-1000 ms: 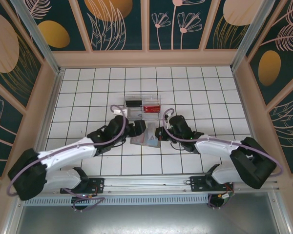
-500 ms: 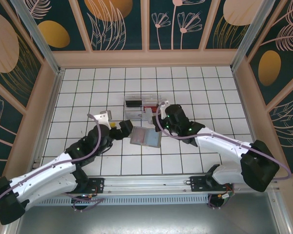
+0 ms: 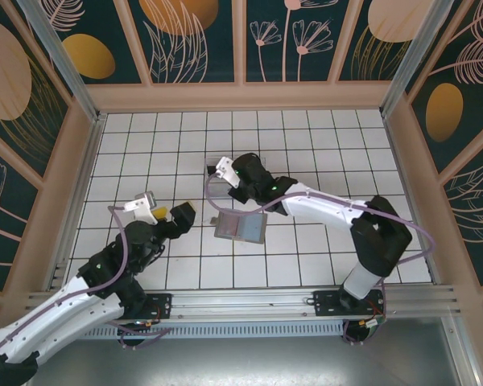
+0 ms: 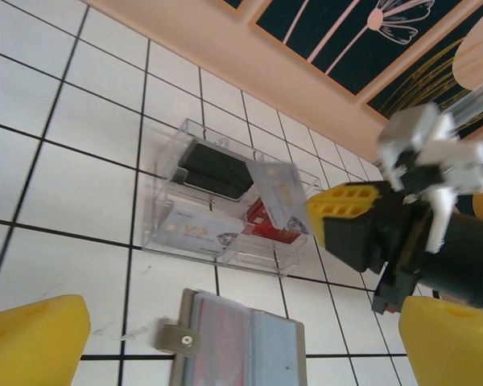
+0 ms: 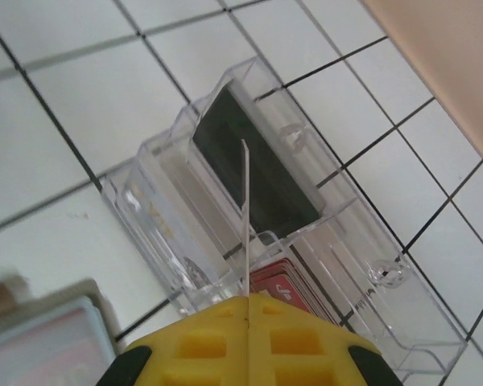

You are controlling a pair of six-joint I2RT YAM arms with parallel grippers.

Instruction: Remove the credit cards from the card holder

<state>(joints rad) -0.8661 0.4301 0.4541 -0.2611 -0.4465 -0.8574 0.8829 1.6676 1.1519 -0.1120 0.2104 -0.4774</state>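
Observation:
The grey card holder (image 3: 241,227) lies open and flat on the white tiles, its tab (image 4: 181,341) to the left and its clear sleeves tinted reddish and bluish. My right gripper (image 5: 247,299) is shut on a silver credit card (image 4: 278,193), seen edge-on (image 5: 245,209) in the right wrist view. It holds the card upright just above a clear plastic tray (image 4: 157,233). My left gripper (image 3: 171,213) hangs open to the left of the holder, apart from it, with nothing between its yellow fingers (image 4: 32,346).
The tray (image 5: 386,289) holds a black card (image 5: 253,161), a silver VIP card (image 4: 193,229) and a red card (image 5: 286,291). It stands one tile beyond the holder. Wooden walls ring the tiled floor, and a metal rail runs along the near edge (image 3: 241,301).
My left gripper opened wide and pulled back left, off the holder. My right gripper carried a card from the holder up and left to above the tray.

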